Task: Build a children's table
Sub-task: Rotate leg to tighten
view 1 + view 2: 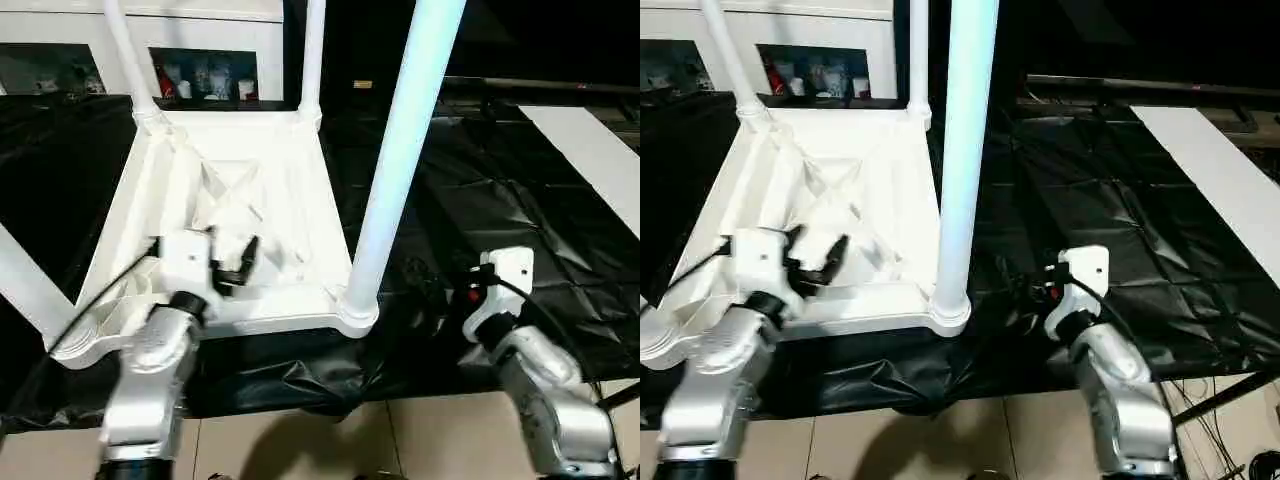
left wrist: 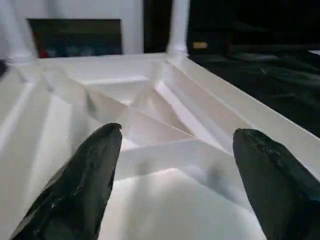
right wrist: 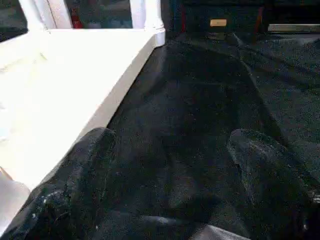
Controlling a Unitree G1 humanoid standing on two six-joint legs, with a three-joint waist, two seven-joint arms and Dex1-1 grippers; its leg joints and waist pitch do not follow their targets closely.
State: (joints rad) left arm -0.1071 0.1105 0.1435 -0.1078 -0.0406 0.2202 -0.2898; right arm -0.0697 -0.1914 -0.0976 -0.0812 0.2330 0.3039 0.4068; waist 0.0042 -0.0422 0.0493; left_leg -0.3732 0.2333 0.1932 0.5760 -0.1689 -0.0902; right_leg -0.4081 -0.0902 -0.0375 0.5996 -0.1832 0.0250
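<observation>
The children's table lies upside down on a black sheet, its ribbed white underside (image 1: 300, 150) facing up. White legs stand in its corner sockets: one near right (image 1: 400, 150), two at the back (image 1: 313, 60) (image 1: 125, 55), and one at the near left (image 1: 22, 280). My left gripper (image 2: 178, 132) hovers open over the ribbed underside near the front edge, black fingers (image 1: 245, 255) apart with nothing between them. To the right of the table, my right gripper (image 3: 172, 136) is open and empty above the black sheet.
The black plastic sheet (image 1: 480, 200) covers the work surface and is creased. A white glass-door cabinet (image 1: 200, 60) stands behind the table. A white board (image 1: 590, 150) lies at the far right. Tiled floor (image 1: 330, 440) shows in front, and cables (image 1: 1230, 440) at the right.
</observation>
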